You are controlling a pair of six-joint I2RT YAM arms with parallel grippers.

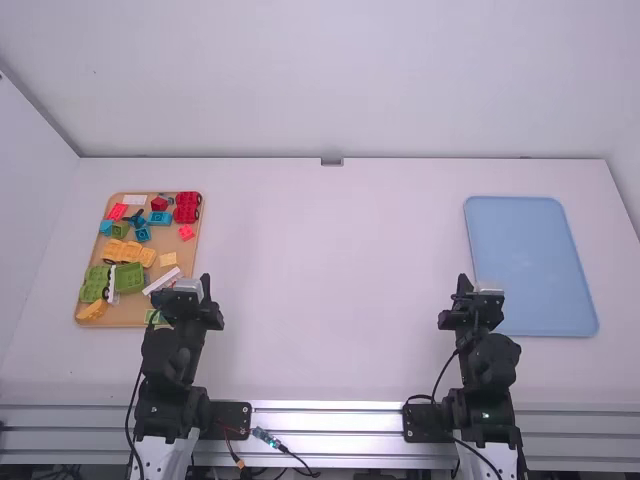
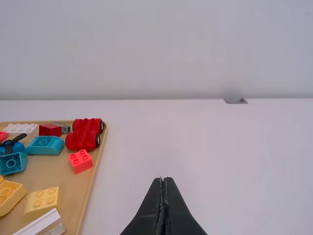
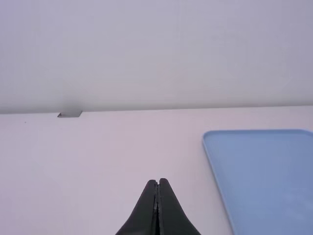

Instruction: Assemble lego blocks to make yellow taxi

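Yellow blocks lie inside the brown tray, among red, blue and green parts; none appears assembled. Left gripper is clenched on nothing, beside the tray's near right corner; right gripper is likewise clenched and bare, well to the tray's right.

Principal hazard: crowding. Fingers descending into the tray may nudge neighbouring parts or grip two at once. Mixed shades could lead to a wrong selection. A tilted grasp would likely leave studs misaligned, and pressing could then skid or topple the build.

Condition of yellow stock: one pale block is squarish, with rounded studs on top; a deeper yellow block beside it shows a round feature on its upper face. Surfaces look smooth and slightly glossy.
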